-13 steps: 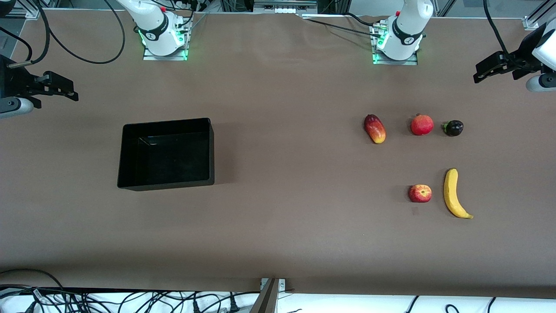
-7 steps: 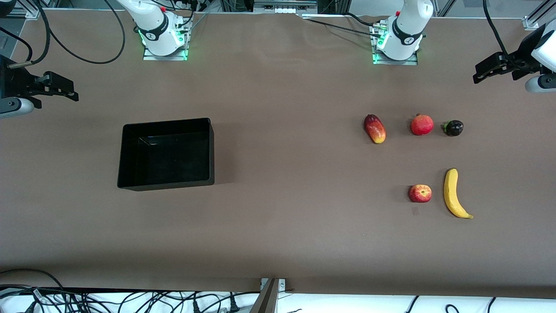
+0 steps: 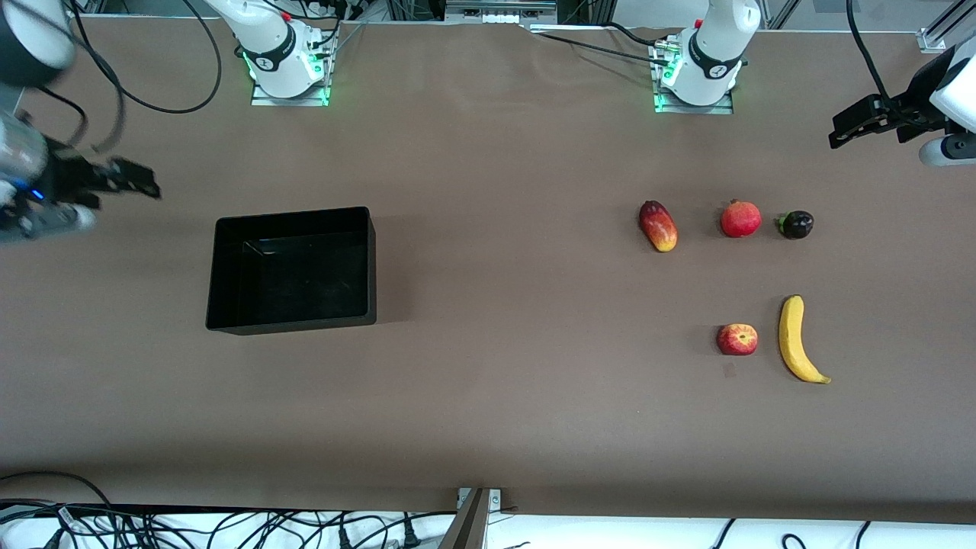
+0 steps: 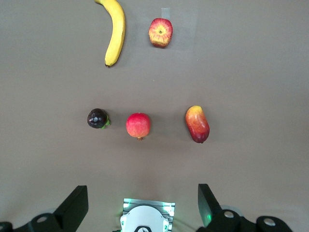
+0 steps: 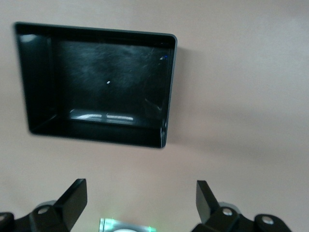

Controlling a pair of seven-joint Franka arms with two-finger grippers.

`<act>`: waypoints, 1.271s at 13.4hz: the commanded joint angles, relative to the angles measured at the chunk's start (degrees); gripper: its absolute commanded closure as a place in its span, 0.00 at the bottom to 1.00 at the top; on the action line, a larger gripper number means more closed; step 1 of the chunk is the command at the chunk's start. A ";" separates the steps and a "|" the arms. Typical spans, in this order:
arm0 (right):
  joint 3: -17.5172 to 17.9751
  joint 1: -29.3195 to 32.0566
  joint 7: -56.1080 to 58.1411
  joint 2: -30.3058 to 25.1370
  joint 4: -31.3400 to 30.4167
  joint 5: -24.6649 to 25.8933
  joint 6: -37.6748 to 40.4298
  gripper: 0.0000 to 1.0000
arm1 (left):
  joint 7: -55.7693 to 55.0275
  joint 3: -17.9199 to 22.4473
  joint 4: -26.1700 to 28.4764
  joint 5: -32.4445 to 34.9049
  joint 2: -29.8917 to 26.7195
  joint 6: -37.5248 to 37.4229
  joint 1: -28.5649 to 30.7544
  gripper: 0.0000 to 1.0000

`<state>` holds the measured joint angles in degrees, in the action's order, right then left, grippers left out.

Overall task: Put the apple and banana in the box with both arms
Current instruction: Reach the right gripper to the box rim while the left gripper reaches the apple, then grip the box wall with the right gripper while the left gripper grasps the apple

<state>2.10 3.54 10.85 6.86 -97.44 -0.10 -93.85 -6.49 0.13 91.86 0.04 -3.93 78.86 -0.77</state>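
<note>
The apple point(image 3: 737, 339) and the banana point(image 3: 797, 339) lie side by side toward the left arm's end of the table, the banana closer to that end. Both show in the left wrist view, the apple point(image 4: 161, 32) and the banana point(image 4: 115, 34). The empty black box point(image 3: 293, 214) stands toward the right arm's end and shows in the right wrist view point(image 5: 96, 31). My left gripper point(image 3: 839, 131) hangs open and empty over the table's edge at its own end; its wrist view shows it point(image 4: 142, 208) open. My right gripper point(image 3: 145, 183) hangs open and empty over the table beside the box, also open in its wrist view point(image 5: 140, 203).
Three other fruits lie in a row farther from the front camera than the apple: an elongated red-yellow fruit point(image 3: 658, 226), a red crowned fruit point(image 3: 740, 219) and a small dark purple fruit point(image 3: 795, 224). The arm bases point(image 3: 288, 65) point(image 3: 698, 72) stand along the table's back edge.
My right gripper has moved toward the box and a little nearer to the front camera. My left gripper has barely shifted. The fruits and the box have not moved.
</note>
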 commanded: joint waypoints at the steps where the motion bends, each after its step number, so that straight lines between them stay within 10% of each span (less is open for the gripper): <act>1: 0.72 0.86 -2.24 0.87 -11.15 1.15 -13.32 0.00 | -0.27 -0.22 -0.27 -0.47 1.63 1.90 -0.20 0.00; 11: 0.10 1.21 -2.33 12.20 -18.93 0.54 -33.15 0.07 | -5.37 -0.22 3.85 -2.24 23.16 34.93 -0.81 0.00; 14: -0.16 1.21 -2.33 15.01 -20.59 0.54 -37.00 0.35 | -6.42 -0.22 7.71 -2.06 27.47 48.09 -0.90 0.00; 17: -0.25 1.21 -2.33 15.73 -21.13 0.54 -37.55 0.94 | -6.52 -0.13 9.21 -1.45 32.74 58.58 -0.90 0.00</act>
<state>1.55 4.18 9.24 22.93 -117.89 0.00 -130.65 -12.51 -0.18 100.47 -1.19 26.31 132.87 -1.48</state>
